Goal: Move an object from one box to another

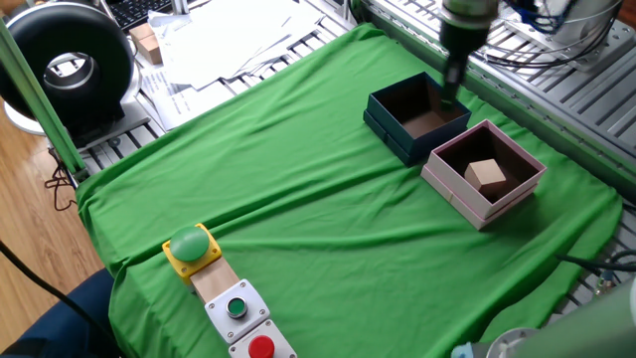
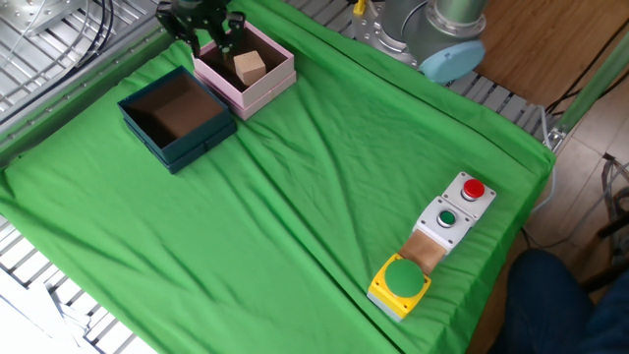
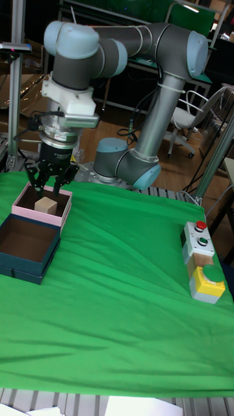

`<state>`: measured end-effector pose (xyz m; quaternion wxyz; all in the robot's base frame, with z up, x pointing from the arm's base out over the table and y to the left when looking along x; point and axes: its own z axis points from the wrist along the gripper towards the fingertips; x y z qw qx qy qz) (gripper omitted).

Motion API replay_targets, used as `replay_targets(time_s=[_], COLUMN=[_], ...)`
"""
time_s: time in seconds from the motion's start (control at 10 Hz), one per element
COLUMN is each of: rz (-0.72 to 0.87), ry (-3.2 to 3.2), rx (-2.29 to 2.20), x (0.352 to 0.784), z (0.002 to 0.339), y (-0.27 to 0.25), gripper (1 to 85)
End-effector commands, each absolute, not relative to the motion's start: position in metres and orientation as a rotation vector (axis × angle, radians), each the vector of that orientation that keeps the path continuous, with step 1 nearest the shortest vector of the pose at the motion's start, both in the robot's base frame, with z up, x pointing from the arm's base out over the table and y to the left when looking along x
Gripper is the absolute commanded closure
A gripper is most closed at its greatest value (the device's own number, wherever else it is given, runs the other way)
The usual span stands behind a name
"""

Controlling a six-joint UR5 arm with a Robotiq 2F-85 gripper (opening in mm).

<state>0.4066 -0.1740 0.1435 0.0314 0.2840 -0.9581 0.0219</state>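
Note:
The small tan wooden cube (image 1: pixel 486 175) (image 2: pixel 250 67) (image 3: pixel 45 206) lies inside the pale-pink box (image 1: pixel 467 195) (image 2: pixel 270 87) (image 3: pixel 23 196). Right beside it stands the dark navy box (image 1: pixel 390 131) (image 2: pixel 177 149) (image 3: pixel 25 269), with only its brown floor showing inside. My gripper (image 1: pixel 452 89) (image 2: pixel 209 34) (image 3: pixel 47 187) hangs above the pink box's rim, over the cube, clear of both boxes. It is open and holds nothing; its fingers (image 3: pixel 32 184) are spread apart. It looks blurred in one fixed view.
A button panel with a red button (image 2: pixel 473 189), a small green one (image 2: pixel 447 218) and a big green button on a yellow base (image 2: pixel 401 282) lies on the green cloth (image 2: pixel 295 206). A black round device (image 1: pixel 65 65), papers and a wooden block (image 1: pixel 146 42) sit beyond the table edge.

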Motion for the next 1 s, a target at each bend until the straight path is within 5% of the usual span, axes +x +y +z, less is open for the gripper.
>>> replay_targets(time_s=[0.0, 0.2, 0.5, 0.9], rz=[-0.041, -0.094, -0.062, -0.051], ry=[-2.927, -2.921, -2.909, -2.901], rx=[0.983, 1.02, 1.073, 1.138], x=[0.374, 0.365, 0.362, 0.363], z=[0.124, 0.119, 0.11, 0.098], y=[-0.171, -0.164, -0.171, -0.175], gripper=[43.0, 44.0, 57.0, 49.3])
